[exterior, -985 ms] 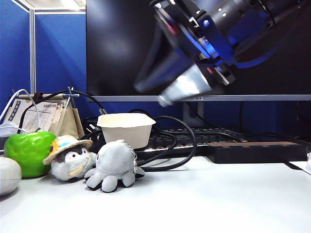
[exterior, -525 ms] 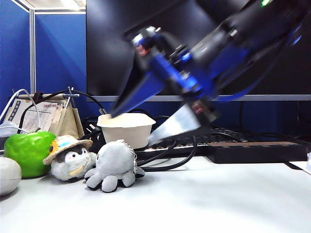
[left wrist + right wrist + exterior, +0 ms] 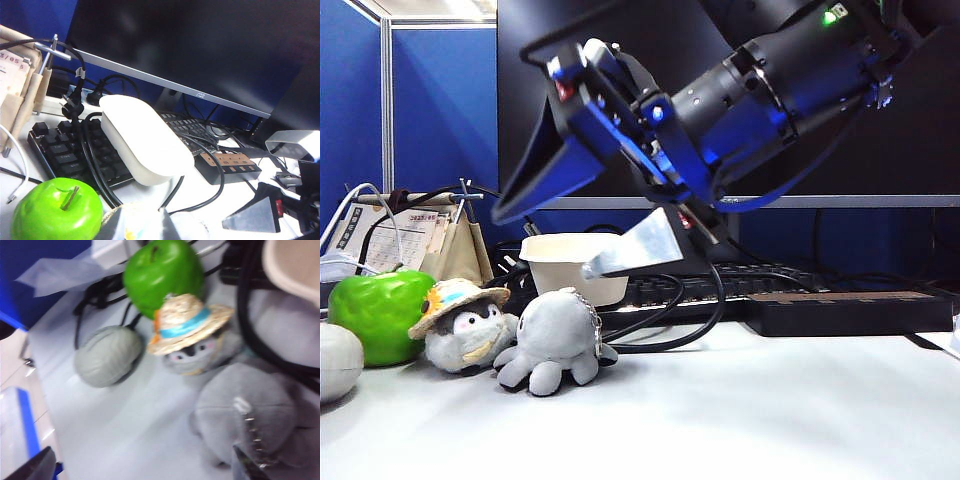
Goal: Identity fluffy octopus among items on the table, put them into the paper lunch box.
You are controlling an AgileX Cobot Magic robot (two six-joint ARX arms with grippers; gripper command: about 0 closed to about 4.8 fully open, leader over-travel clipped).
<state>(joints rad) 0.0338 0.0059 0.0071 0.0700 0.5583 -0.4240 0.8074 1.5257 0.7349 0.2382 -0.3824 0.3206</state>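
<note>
1. Octopus [image 3: 556, 340] plush sits on the white table [image 3: 770, 410], out in front of the lunch box [image 3: 578, 264], upright on its stubby legs with a little chain hanging off its head.
2. Right beside the octopus, touching it, is a penguin [image 3: 463, 325] in a straw hat, and past that, further from the octopus, a green apple [image 3: 380, 313] and a pale grey round thing [image 3: 338, 361] (no idea what that one is).
3. Lunch box stands behind the octopus, up against a black keyboard [image 3: 720, 282] with cables looped around it; nothing visible inside from the table camera.
4. Right gripper [image 3: 590, 205] hangs in the air above the octopus and the lunch box, its fingers spread wide with nothing between them. Its own camera looks down on the octopus [image 3: 250, 415] and penguin [image 3: 192, 342].
5. Left gripper [image 3: 272, 192]: only bits of its fingers show at the edge of its own camera, well off from the octopus. They look parted and hold nothing.
</note>
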